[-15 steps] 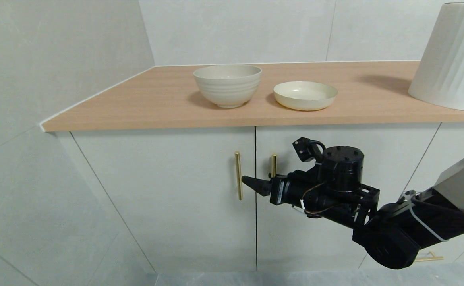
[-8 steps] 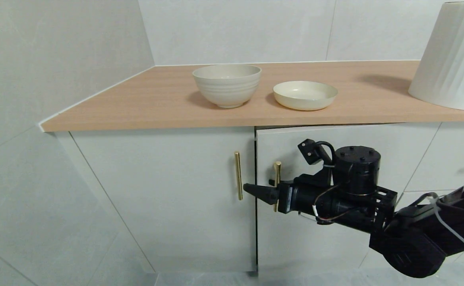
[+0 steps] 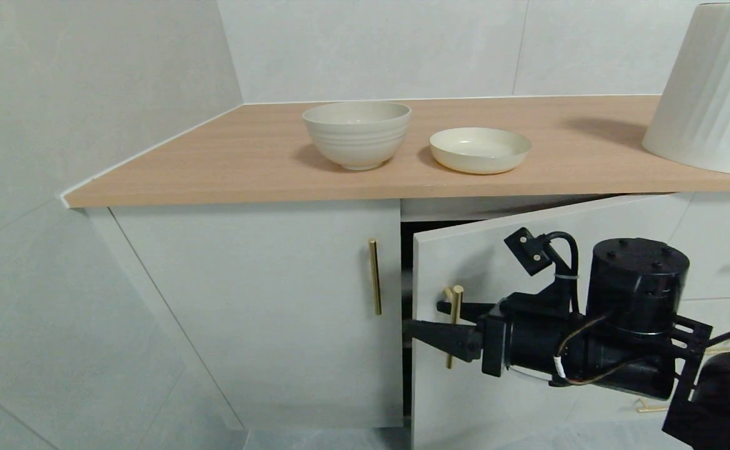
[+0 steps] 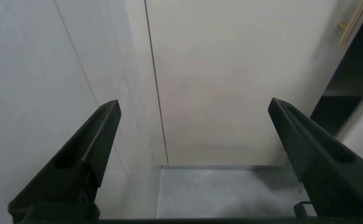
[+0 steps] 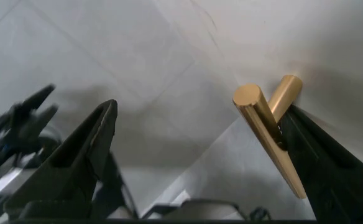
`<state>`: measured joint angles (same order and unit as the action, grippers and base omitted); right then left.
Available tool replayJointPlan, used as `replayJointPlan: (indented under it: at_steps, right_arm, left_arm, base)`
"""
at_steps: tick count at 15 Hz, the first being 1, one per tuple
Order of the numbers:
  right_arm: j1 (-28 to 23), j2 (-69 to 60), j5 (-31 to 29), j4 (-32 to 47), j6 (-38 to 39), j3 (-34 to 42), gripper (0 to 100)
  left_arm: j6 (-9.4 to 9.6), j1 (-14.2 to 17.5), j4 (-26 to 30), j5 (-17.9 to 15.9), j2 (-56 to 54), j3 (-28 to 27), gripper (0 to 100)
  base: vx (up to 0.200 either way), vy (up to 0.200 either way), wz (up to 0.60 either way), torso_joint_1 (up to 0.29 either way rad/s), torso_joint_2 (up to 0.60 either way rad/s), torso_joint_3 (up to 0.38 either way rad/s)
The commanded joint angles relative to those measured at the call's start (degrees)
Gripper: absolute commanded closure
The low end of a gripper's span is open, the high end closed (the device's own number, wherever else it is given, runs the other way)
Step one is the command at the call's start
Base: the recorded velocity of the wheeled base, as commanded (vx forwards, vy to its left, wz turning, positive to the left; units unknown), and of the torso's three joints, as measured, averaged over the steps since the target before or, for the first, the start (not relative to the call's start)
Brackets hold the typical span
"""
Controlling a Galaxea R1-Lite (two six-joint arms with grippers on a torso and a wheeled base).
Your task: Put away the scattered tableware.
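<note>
Fingers [image 4: 94, 146] of the left gripper [image 4: 194, 112] gape wide before a pale cabinet front [image 4: 231, 74]. A ribbed cream bowl [image 3: 357, 134] and a shallow cream plate [image 3: 480, 149] sit apart on the wooden countertop [image 3: 227, 162]. Below, the right gripper [image 3: 422, 316], fingers spread, straddles the brass bar handle [image 3: 456, 294] of the ajar white cabinet door [image 3: 527, 222].

Pale tiled walls [image 3: 90, 94], wooden countertop [image 3: 246, 162] over white cabinets [image 3: 265, 312], grey floor [image 3: 315, 440].
</note>
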<state>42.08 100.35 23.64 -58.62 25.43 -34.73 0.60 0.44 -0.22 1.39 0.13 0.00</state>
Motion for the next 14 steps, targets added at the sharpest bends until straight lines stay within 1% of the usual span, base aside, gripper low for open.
replayJointPlan:
  at_steps: [1,3,5,6,7,8,9,11,12,13,14]
  right_arm:
    - [1.7,-3.5,0.4,-0.1,0.1,2.5,0]
    - [2.2,-3.1,0.5,-0.1,0.0,2.9,0]
    - [2.3,-3.1,0.5,-0.1,0.0,3.4,0]
    - [2.4,-3.3,0.5,-0.1,0.0,3.6,0]
    - [2.5,-3.5,0.5,-0.1,0.0,3.6,0]
    - [2.5,-3.6,0.5,-0.2,-0.1,3.6,0]
    - [2.5,-3.6,0.5,-0.2,-0.1,3.6,0]
    - [2.5,-3.5,0.5,-0.2,-0.1,3.6,0]
    - [2.5,-3.5,0.5,-0.2,-0.1,3.6,0]
    - [2.5,-3.5,0.5,-0.2,-0.1,3.6,0]
    - [2.6,-3.6,0.5,-0.4,-0.1,3.6,0]
  left_arm:
    - [-0.07,0.0,0.0,0.0,0.0,0.0,0]
    - [-0.07,0.0,0.0,0.0,0.0,0.0,0]
    - [-0.42,0.0,0.0,1.6,0.0,0.0,0]
    - [-0.16,0.0,-0.7,1.9,0.0,0.0,0]
    - [-0.16,0.0,-2.6,1.4,0.0,-1.8,0]
    - [-0.25,-0.2,-2.2,-0.9,0.2,-4.8,0]
    - [-0.25,-0.6,0.7,-5.5,0.9,-7.6,0]
    - [-0.33,-0.7,9.6,-16.9,4.5,-13.9,0]
    - [-0.33,-0.7,11.9,-21.2,8.9,-16.9,0]
    - [-0.33,-0.7,11.9,-22.9,13.1,-18.8,0]
    - [-0.33,-0.7,11.5,-24.6,22.0,-23.5,0]
  base:
    - [0.000,0.000,0.00,0.000,0.00,0.000]
    - [0.000,0.000,0.00,0.000,0.00,0.000]
    - [0.000,0.000,0.00,0.000,0.00,0.000]
    - [0.000,0.000,0.00,0.000,0.00,0.000]
    - [0.000,0.000,0.00,0.000,0.00,0.000]
    - [0.000,0.000,0.00,0.000,0.00,0.000]
    - [0.000,0.000,0.00,0.000,0.00,0.000]
    - [0.000,0.000,0.00,0.000,0.00,0.000]
    - [0.000,0.000,0.00,0.000,0.00,0.000]
    - [0.000,0.000,0.00,0.000,0.00,0.000]
    - [0.000,0.000,0.00,0.000,0.00,0.000]
